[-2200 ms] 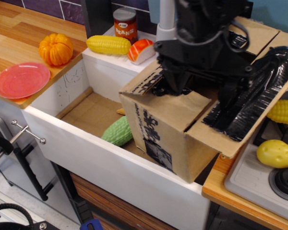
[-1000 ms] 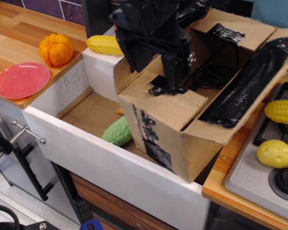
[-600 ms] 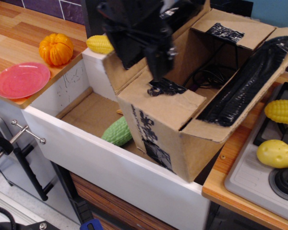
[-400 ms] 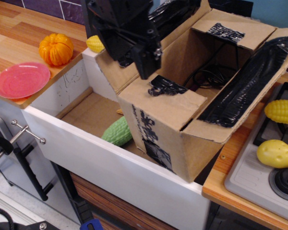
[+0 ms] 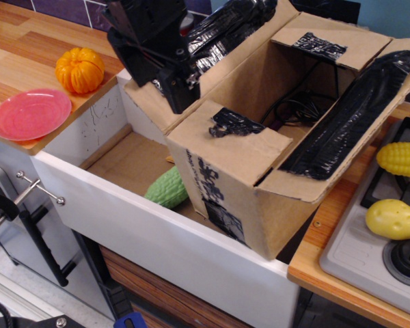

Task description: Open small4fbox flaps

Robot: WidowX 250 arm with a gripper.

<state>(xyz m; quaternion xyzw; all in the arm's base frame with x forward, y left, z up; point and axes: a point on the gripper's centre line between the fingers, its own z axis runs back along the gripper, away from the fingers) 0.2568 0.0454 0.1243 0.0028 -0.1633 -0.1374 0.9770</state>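
Observation:
The brown small4fbox point(image 5: 225, 198) with black print on its front stands tilted in the white sink. Its right long flap point(image 5: 348, 116), lined with shiny black tape, is folded out to the right. The far short flap point(image 5: 335, 41) stands open. The left long flap point(image 5: 219, 41) leans outward to the left with its tape showing. The near short flap point(image 5: 239, 147), with a tape scrap, still lies roughly flat over the opening. My black gripper point(image 5: 178, 102) is against the inner side of the left long flap, above the box's left corner. Its jaws are too dark to read.
A green toy vegetable point(image 5: 167, 186) lies in the sink point(image 5: 150, 239) beside the box. An orange pumpkin point(image 5: 79, 70) and a pink plate point(image 5: 31, 113) sit on the left counter. A corn cob point(image 5: 402, 159) and a yellow potato point(image 5: 393, 219) lie on the stove at right. Cables point(image 5: 294, 109) show inside the box.
My gripper has moved from over the box's middle to the left and out of it. The left long flap has swung outward to the left with it.

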